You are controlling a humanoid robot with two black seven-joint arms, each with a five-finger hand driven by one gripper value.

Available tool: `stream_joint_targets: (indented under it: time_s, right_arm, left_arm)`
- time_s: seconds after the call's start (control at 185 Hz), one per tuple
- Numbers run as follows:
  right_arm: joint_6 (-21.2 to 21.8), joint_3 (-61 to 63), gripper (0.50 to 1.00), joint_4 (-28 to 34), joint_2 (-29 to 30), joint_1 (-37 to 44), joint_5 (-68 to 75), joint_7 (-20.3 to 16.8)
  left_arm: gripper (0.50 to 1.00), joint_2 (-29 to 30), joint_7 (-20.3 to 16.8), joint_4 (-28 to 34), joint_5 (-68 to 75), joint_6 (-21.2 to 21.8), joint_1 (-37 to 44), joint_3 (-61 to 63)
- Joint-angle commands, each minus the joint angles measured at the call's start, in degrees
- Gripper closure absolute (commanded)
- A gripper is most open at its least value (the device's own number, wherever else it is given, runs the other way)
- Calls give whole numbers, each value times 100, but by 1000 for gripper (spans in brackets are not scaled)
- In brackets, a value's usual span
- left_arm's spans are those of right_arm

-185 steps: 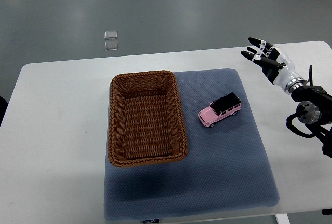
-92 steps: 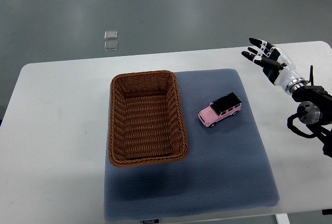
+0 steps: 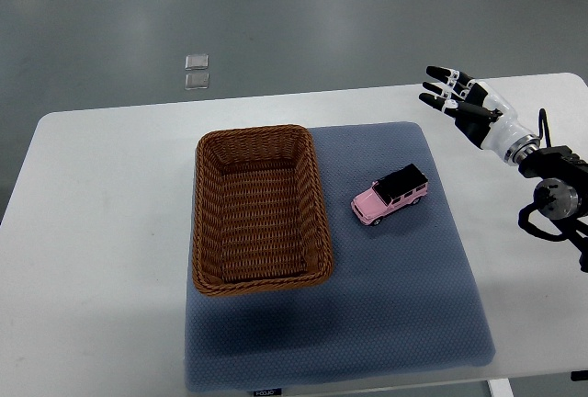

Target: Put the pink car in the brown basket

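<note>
1. Top view: pink car (image 3: 390, 194) sat on blue mat (image 3: 404, 305), just right of brown basket (image 3: 258, 209), not in it.
2. Right hand (image 3: 464, 107) hovered over desk (image 3: 101, 232) w/ fingers spread, holding nothing, well apart from car, up & to its right.

The right hand (image 3: 464, 107) is built with slim black fingers (image 3: 439, 73) marked by small white patches near the tips and along the segments, and its back is covered by a smooth white shell. A silver metal ring is seen at the wrist, behind which the forearm (image 3: 556, 190) is made up of black, blocky parts with a round grey joint disc. Thin black cables are looped around this section, and one is seen standing up just behind the wrist.
</note>
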Motion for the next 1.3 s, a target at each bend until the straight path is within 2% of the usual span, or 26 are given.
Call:
stream_joint_targets:
  time_s: [0.0, 0.271, 0.736, 0.899, 1.137, 1.294]
  right_arm:
    - [207, 12, 587, 0, -47, 99, -334, 90]
    - [593, 12, 589, 44, -161, 222, -1257, 388]
    - [620, -49, 589, 141, -354, 512, -3586, 1296]
    - [444, -58, 593, 449, -486, 512, -4650, 1296]
    - [-180, -251, 593, 871, -662, 477, -6249, 1296]
    - [-689, -840, 595, 888, -732, 512, -6566, 1296]
  left_arm:
    - [500, 0, 0, 6, 1, -1, 0, 0]
    - [500, 0, 0, -3, 1, -1, 0, 9]
    - [500, 0, 0, 6, 1, -1, 0, 0]
    - [500, 0, 0, 6, 1, -1, 0, 0]
    - [500, 0, 0, 15, 1, -1, 0, -9]
    - [500, 0, 0, 15, 1, 8, 0, -17]
